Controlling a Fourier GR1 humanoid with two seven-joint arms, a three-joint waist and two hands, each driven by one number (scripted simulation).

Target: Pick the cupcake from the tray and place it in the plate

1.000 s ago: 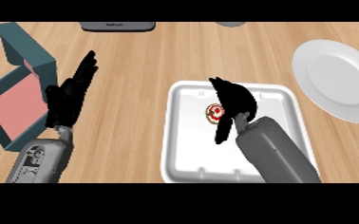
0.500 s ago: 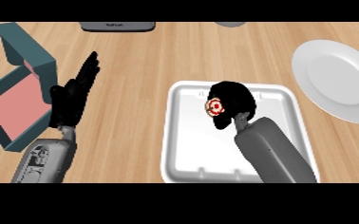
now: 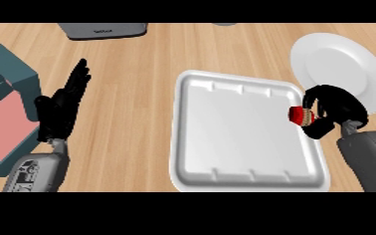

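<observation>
The cupcake [image 3: 300, 114] is in my right hand [image 3: 334, 108]. My fingers and thumb are curled round it, and its red top and tan wrapper show beside them. It hangs over the right rim of the white tray [image 3: 242, 129], just below the near edge of the white plate [image 3: 330, 59]. I judge that the picking is done and the carrying to the plate is the step in hand. To do it well, I should move the hand forward and a little to the right, until the cupcake is over the flat middle of the plate and not over its sloping rim. I should keep the cupcake upright on the way and high enough to pass the rim of the plate. From this steep view I cannot tell how high it is now. Then I should lower it until its base rests on the plate, and only after that spread my fingers and draw the hand straight up, so that I do not tip it. My left hand [image 3: 60, 107] rests at the left of the view, over the wooden counter [image 3: 147, 79], with its fingers straight and close together, holding nothing. It can remain there. As for writing, a grey box [image 3: 103, 30] at the far edge has small dark lettering, but I cannot read it. I see no other writing or brand.
</observation>
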